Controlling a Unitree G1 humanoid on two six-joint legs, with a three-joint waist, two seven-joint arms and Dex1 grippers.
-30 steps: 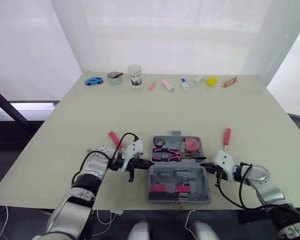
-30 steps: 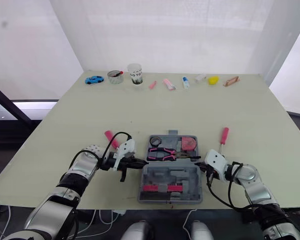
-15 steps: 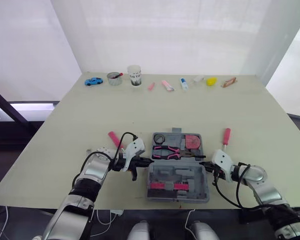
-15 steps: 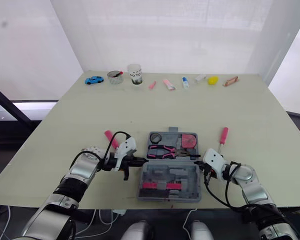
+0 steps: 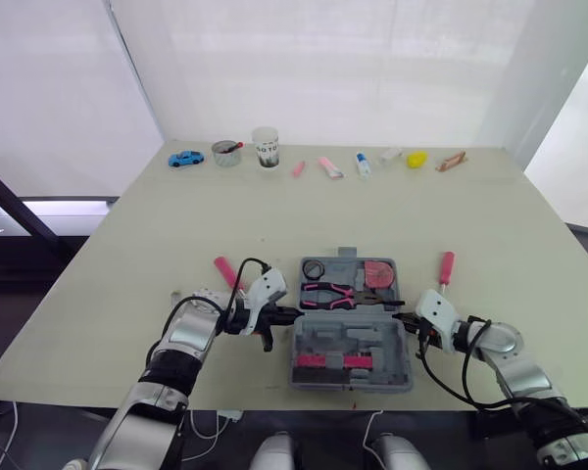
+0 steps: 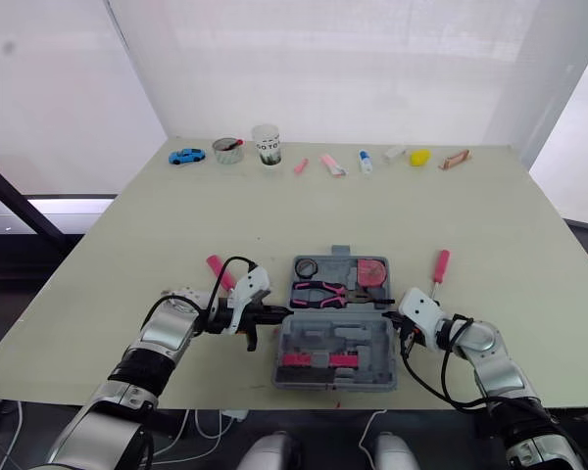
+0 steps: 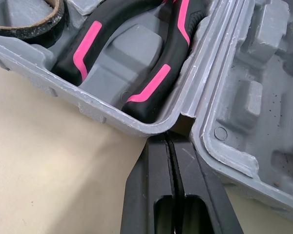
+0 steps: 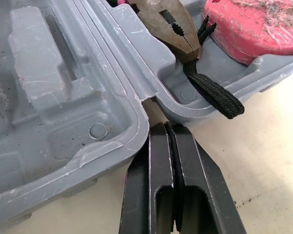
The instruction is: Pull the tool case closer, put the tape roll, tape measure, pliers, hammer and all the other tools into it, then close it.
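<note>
ok so the case [image 5: 377, 343] lies open and flat between the two grippers. The left gripper [image 7: 168, 137] has its fingers pressed together with nothing in them, tips poked at the hinge notch on its end of the case; the right gripper [image 8: 166, 127] is the same deal, fingers together, empty, tips at the notch on its end.

Just past the left tips sit the pliers [image 5: 333, 293] and the tape roll [image 5: 313, 269]; just past the right tips sits the tape measure [image 8: 254, 24].

What bugs me:
- The strap [image 8: 212, 92] of the tape measure flops over the rim right by the right tips; fold the case and I reckon it gets pinched in the seam, and then no latch.
- The tips sit right at the hinge gap; they could get nipped as the halves swing, or just slip off, since they grip nothing.
- The screwdriver [image 5: 446, 266] lies on the table [image 5: 176, 225] beyond the right gripper and a pink handle [image 5: 223, 266] lies beyond the left one, both outside the case; closing now leaves them behind.
- The case is already near the table edge behind the grippers; more pulling might tip it off.

Writing: none I can spot on the case or the tools; the cup [image 5: 265, 147], way out ahead of both grippers, has dark lettering, too small to read.
</note>
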